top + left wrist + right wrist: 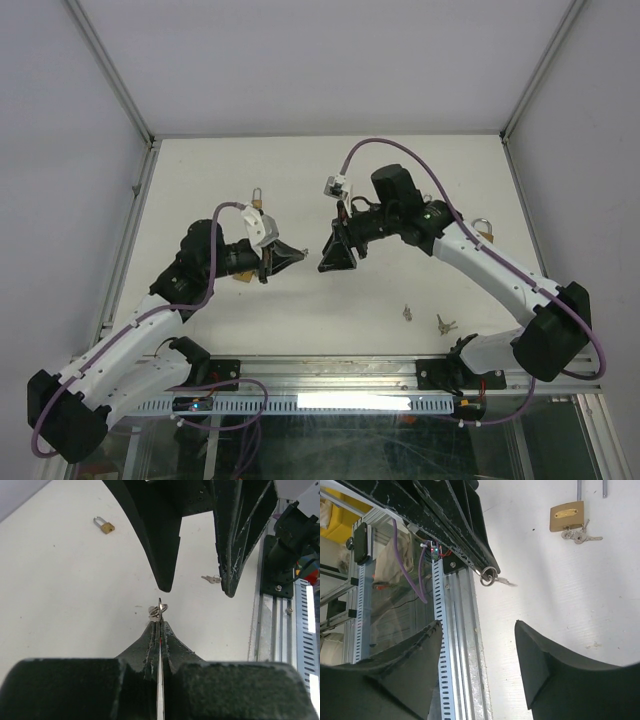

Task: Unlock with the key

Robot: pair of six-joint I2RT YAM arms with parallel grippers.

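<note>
Small silver key on its ring [159,611] sits mid-air over the middle of the white surface [300,170], pinched tight in the left pincer [159,625]. The right pincer [477,630] gapes wide opposite. Danger: that thin, edge-on hold could let it swivel or drop before it reaches the brass padlock [104,526].

- My left fingers [145,652] hide most of the key [159,609]; only its ring end shows.
- The padlock [566,516] has its shackle cut off by the top edge.
- Spare keys [443,323] seen from above are too small to tell apart.
</note>
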